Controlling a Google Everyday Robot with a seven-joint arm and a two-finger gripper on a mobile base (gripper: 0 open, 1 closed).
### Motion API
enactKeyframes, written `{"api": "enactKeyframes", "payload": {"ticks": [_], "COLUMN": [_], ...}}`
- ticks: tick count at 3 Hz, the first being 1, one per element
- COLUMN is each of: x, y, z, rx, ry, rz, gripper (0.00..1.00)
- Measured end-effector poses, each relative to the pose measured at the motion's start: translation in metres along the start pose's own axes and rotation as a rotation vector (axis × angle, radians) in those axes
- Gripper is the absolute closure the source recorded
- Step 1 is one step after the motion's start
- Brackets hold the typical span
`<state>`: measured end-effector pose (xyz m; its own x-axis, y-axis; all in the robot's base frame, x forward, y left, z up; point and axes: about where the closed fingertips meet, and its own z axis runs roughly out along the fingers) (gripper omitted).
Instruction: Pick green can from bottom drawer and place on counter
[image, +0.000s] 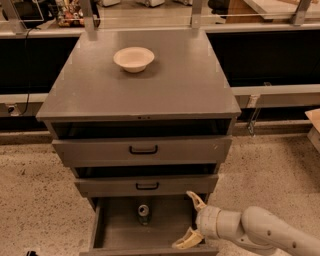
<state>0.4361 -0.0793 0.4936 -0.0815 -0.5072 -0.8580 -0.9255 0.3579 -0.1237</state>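
Note:
The green can (144, 213) stands upright in the open bottom drawer (115, 235), near its back middle, silver top showing. My gripper (189, 221) is open, its pale fingers (195, 200) spread wide, at the drawer's right side, to the right of the can and apart from it. The white arm reaches in from the lower right. The counter (175, 85) is the grey cabinet top above the drawers.
A cream-white bowl (133, 58) sits on the counter toward the back left. Two upper drawers with black handles (143, 149) stand slightly open above the bottom drawer. Speckled floor lies on both sides. Dark shelving runs behind the cabinet.

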Motion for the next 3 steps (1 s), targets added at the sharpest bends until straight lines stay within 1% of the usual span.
{"api": "enactKeyframes", "payload": {"ticks": [1,2,3], "x": [0.052,0.061,0.061], "y": [0.007,0.02,0.02], "z": [0.055,0.068,0.068], "rx": [0.003,-0.015,-0.015], "ry": [-0.01,-0.028,-0.028], "rz": [0.012,0.048,0.048], "gripper": [0.0,0.0,0.0]}}
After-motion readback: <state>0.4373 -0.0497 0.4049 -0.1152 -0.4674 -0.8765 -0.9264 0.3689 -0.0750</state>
